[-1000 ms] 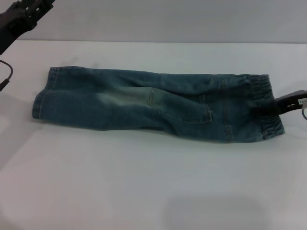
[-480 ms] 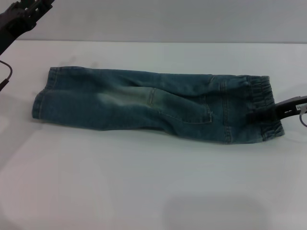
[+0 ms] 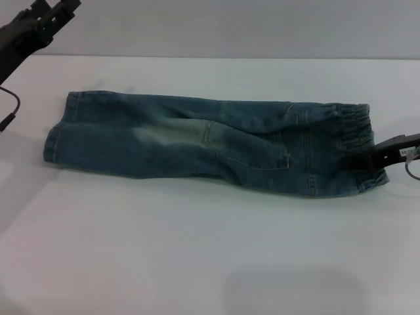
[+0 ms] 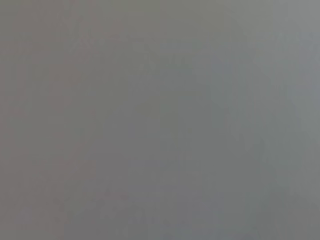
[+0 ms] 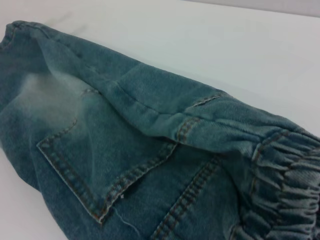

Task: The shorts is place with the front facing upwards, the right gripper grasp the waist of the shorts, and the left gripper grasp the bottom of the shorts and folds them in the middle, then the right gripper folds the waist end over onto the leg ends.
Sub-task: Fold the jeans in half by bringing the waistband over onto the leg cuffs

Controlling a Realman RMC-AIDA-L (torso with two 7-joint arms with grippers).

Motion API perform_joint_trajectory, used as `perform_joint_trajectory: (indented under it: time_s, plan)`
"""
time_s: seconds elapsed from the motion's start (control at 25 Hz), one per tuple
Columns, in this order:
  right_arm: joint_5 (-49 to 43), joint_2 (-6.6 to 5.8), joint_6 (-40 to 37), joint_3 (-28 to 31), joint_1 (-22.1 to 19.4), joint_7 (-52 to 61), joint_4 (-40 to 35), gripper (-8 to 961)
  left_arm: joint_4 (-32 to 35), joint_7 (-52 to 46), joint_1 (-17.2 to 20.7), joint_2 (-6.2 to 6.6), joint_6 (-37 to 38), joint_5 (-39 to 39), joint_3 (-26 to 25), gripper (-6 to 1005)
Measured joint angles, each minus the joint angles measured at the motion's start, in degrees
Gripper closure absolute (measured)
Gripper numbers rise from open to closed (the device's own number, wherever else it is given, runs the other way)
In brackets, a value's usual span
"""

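The blue denim shorts (image 3: pixel 203 141) lie folded lengthwise on the white table, with the leg ends at the left and the elastic waist (image 3: pixel 357 138) at the right. A back pocket (image 5: pixel 105 165) faces up. My right gripper (image 3: pixel 365 160) sits low at the waist end and overlaps the waistband's edge. The right wrist view shows the gathered waistband (image 5: pixel 285 175) close up. My left gripper (image 3: pixel 51 9) hangs raised at the far left, well clear of the leg ends (image 3: pixel 56 134), open and empty. The left wrist view shows only plain grey.
The white table (image 3: pixel 197 249) stretches around the shorts, and its back edge meets a grey wall. A dark cable (image 3: pixel 10 108) loops at the left edge, near the leg ends.
My right gripper dropped to the lower part of the waistband, then moved slightly to the left. The left arm dipped a little. The shorts have barely shifted.
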Motion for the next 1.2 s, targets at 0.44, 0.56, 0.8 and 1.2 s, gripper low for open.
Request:
perform_joint_trajectory:
  time_s: [0.44, 0.56, 0.8, 1.2]
  plan:
    - [3.2, -0.76, -5.4, 0.6, 0.0, 0.3, -4.0, 872, -0.1, 5.1, 0.2, -0.15, 0.3, 0.1, 3.2, 159]
    - [7.5, -2.03, -9.7, 0.6, -0.1, 0.8, -5.8, 873, -0.1, 8.6, 0.2, -0.42, 0.0, 0.0, 6.6, 159]
    - [12.0, -3.32, -16.1, 0.7, 0.3, 4.1, -12.3, 873, -2.0, 16.1, -1.1, -0.68, -0.5, -0.1, 15.1, 159]
    - [14.6, -4.84, -24.9, 0.6, 4.8, 9.0, -18.4, 874, -2.2, 23.4, -1.9, -1.11, -6.1, -0.1, 22.5, 159]
